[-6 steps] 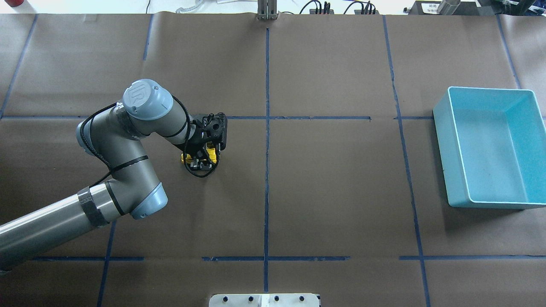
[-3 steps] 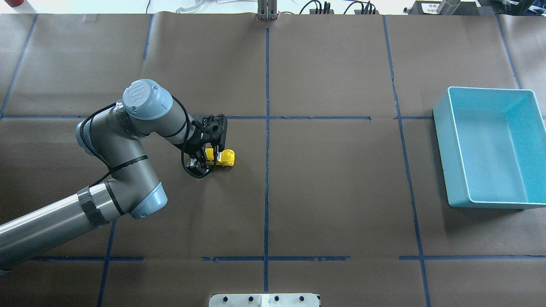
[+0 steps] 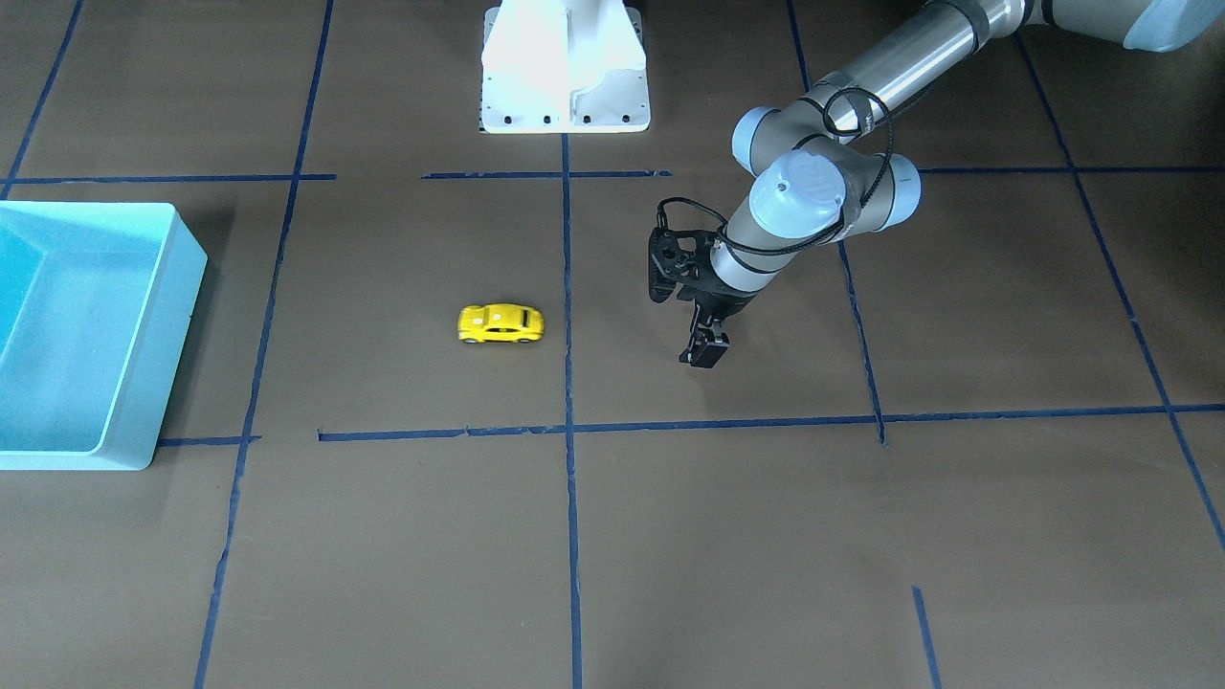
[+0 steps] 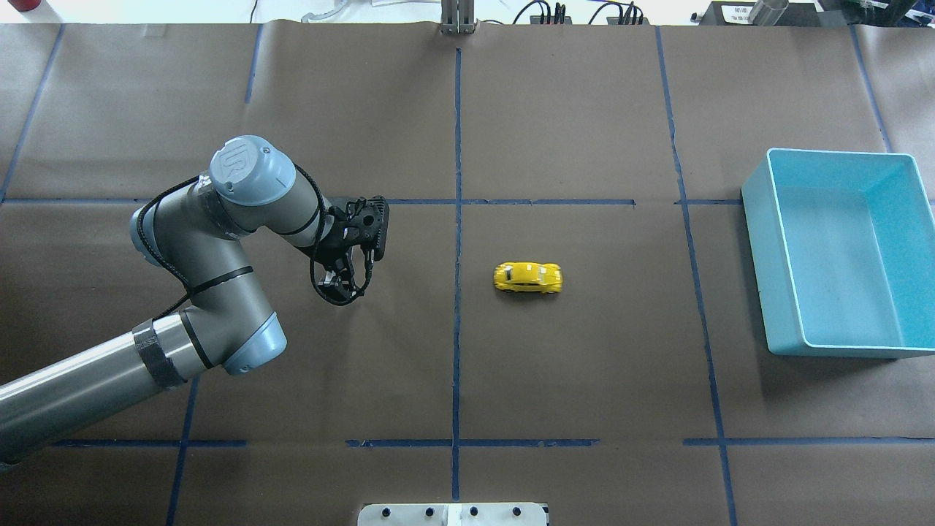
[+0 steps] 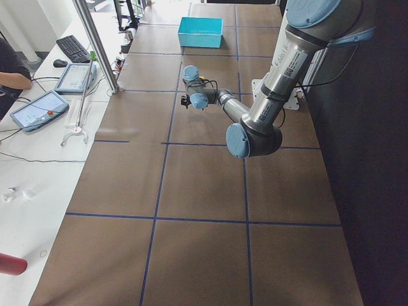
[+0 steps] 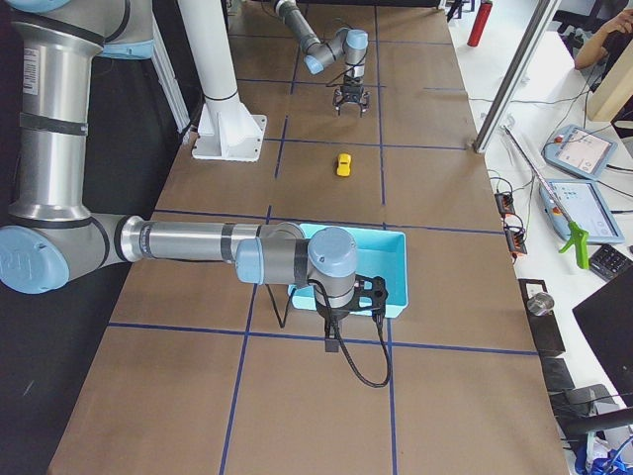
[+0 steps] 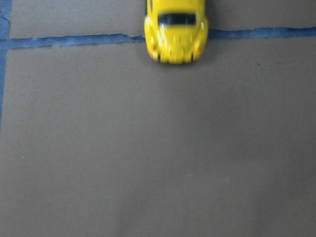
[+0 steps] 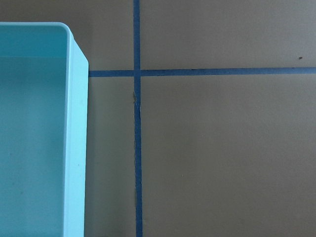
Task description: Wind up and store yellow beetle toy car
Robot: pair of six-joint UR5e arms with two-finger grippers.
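The yellow beetle toy car (image 4: pixel 528 278) stands on its wheels on the brown table, just right of the centre tape line and free of any gripper. It also shows in the front-facing view (image 3: pixel 501 323) and at the top of the left wrist view (image 7: pixel 176 29). My left gripper (image 4: pixel 339 283) is open and empty, pointing down over the table well to the left of the car. The light blue bin (image 4: pixel 840 347) sits at the far right, empty. My right gripper (image 6: pixel 329 344) hangs just outside the bin's near wall (image 6: pixel 391 259); I cannot tell whether it is open.
Blue tape lines cross the brown paper table cover. The white robot base plate (image 3: pixel 565 67) sits at the robot's edge of the table. The right wrist view shows the bin's rim (image 8: pixel 76 148) beside a tape crossing.
The car left my left gripper's fingers and rolled right, across the centre tape line toward the bin. The left gripper let go of it and stayed in place.
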